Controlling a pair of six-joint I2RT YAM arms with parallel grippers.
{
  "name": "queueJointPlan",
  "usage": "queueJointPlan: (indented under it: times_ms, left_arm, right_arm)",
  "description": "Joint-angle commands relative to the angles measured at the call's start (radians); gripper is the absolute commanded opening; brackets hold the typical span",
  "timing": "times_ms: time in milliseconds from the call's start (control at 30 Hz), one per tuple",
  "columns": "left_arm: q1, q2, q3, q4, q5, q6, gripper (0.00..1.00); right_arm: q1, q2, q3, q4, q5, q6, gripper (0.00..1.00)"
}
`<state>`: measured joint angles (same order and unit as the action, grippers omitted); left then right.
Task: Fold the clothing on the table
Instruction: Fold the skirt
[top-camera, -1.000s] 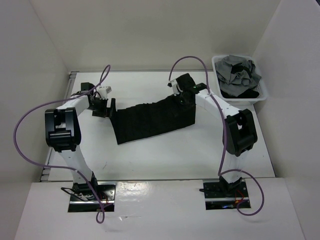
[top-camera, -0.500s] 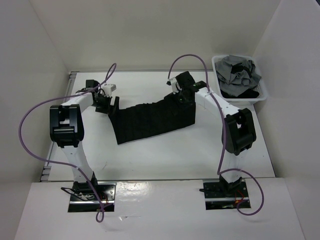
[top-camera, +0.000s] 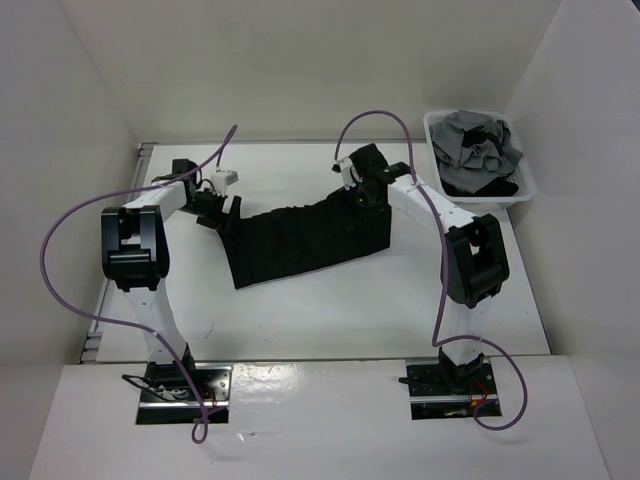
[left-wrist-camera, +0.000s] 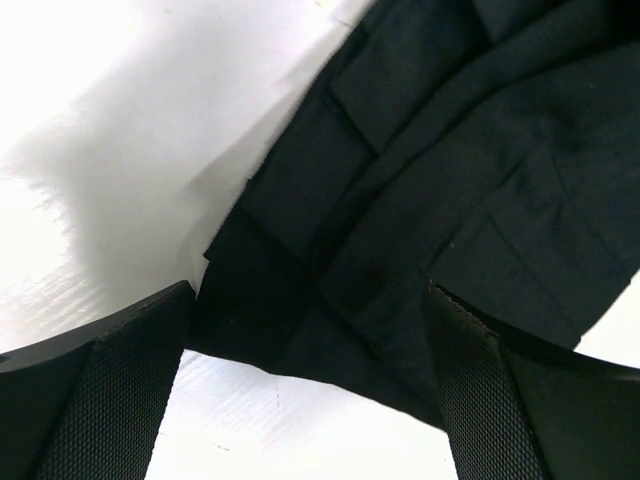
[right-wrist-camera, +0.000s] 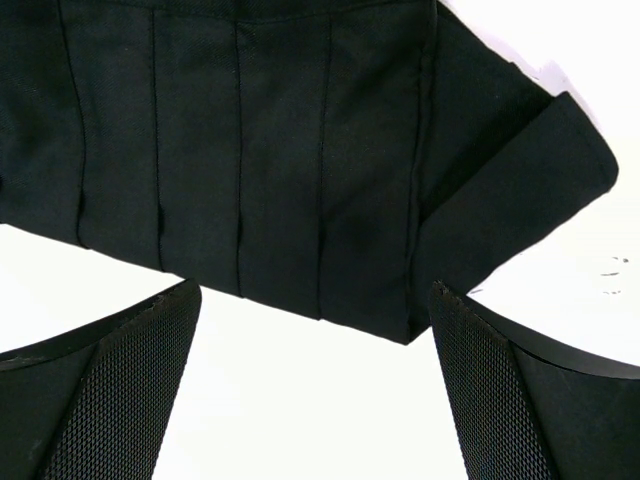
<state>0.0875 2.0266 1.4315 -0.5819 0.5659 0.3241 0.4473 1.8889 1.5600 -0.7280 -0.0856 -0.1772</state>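
Both sets of jaws are held wide open, empty: left gripper (top-camera: 222, 212) over the clothing's (top-camera: 305, 240) left end, right gripper (top-camera: 365, 195) over its right end; its long axis is apparently laid across the table (top-camera: 330, 300) between them

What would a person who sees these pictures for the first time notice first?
The black pleated cloth stands out, lying spread in the middle of the white table. The left hand and the right hand are both open, one at each far corner of the cloth. A white basket holding grey clothes sits at the far right.
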Motion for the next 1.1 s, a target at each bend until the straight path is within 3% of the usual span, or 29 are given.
queueJointPlan:
  times_ms: [0,167,233,333,800,900,933,1067]
  left_arm:
    - [-0.006,0.06,-0.016,-0.127,0.028,0.067,1.0]
    - [-0.015,0.069,-0.016,-0.137,0.017,0.076,0.95]
    - [-0.015,0.079,-0.016,-0.137,0.029,0.076,0.88]
    - [-0.015,0.09,-0.016,-0.137,0.042,0.056,0.7]
    - [-0.034,0.121,0.012,-0.079,0.104,-0.034,0.31]
    - [-0.034,0.121,0.012,-0.068,0.114,-0.06,0.12]
    - [-0.034,0.121,0.003,-0.053,0.114,-0.085,0.01]
    - [-0.034,0.1,-0.02,-0.016,0.092,-0.144,0.0]
  right_arm:
    - [0.007,0.012,0.052,-0.013,0.0,-0.005,0.98]
    - [0.007,0.012,0.052,-0.013,0.0,0.004,0.98]
    - [0.007,0.012,0.052,-0.013,0.0,0.004,0.98]
    - [0.007,0.012,0.052,-0.013,0.0,0.004,0.98]
    - [0.007,0.003,-0.027,0.019,0.009,0.004,0.98]
    - [0.007,-0.019,-0.054,0.029,0.0,0.013,0.98]
    - [-0.004,-0.019,-0.054,0.029,-0.018,0.013,0.98]
    - [-0.045,-0.019,-0.074,0.038,-0.11,0.034,0.98]
